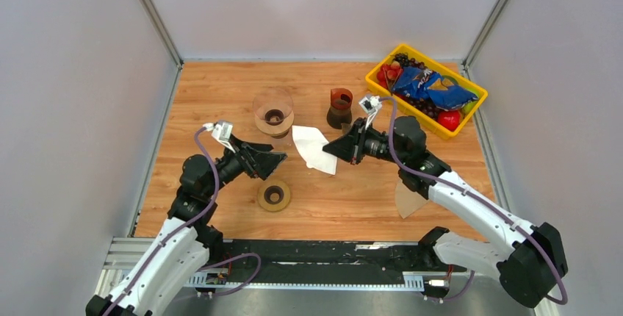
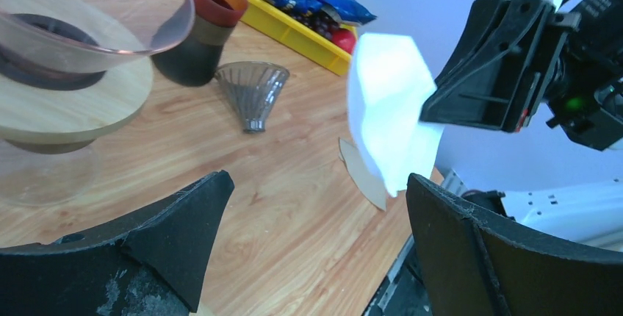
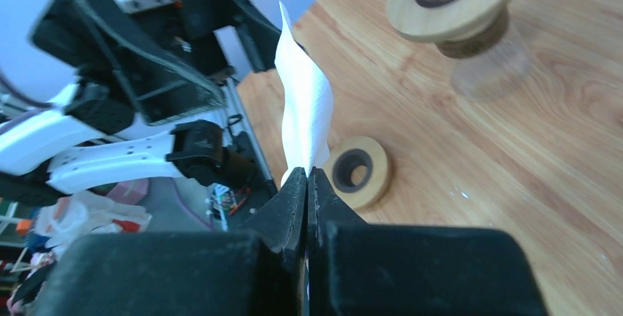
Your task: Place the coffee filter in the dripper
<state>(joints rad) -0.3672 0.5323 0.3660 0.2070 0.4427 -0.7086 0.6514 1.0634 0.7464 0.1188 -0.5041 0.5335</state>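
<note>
The white paper coffee filter (image 1: 312,147) hangs in the air over the middle of the table, pinched by one edge in my right gripper (image 1: 339,147), which is shut on it. In the right wrist view the filter (image 3: 303,110) rises straight out of the closed tips of the right gripper (image 3: 307,173). The dripper (image 1: 273,110), a clear glass funnel in a wooden collar on a glass stand, sits to the filter's far left. My left gripper (image 1: 275,160) is open just left of the filter, touching nothing. From the left wrist the filter (image 2: 386,110) hangs just beyond the open left gripper (image 2: 317,180).
A loose wooden ring (image 1: 274,195) lies near my left arm. A dark cup with a red rim (image 1: 340,106) stands behind the filter, and a small ribbed clear cone (image 2: 252,94) stands near it. A brown paper filter (image 1: 409,200) lies at the right. A yellow bin (image 1: 470,119) of snacks fills the far right corner.
</note>
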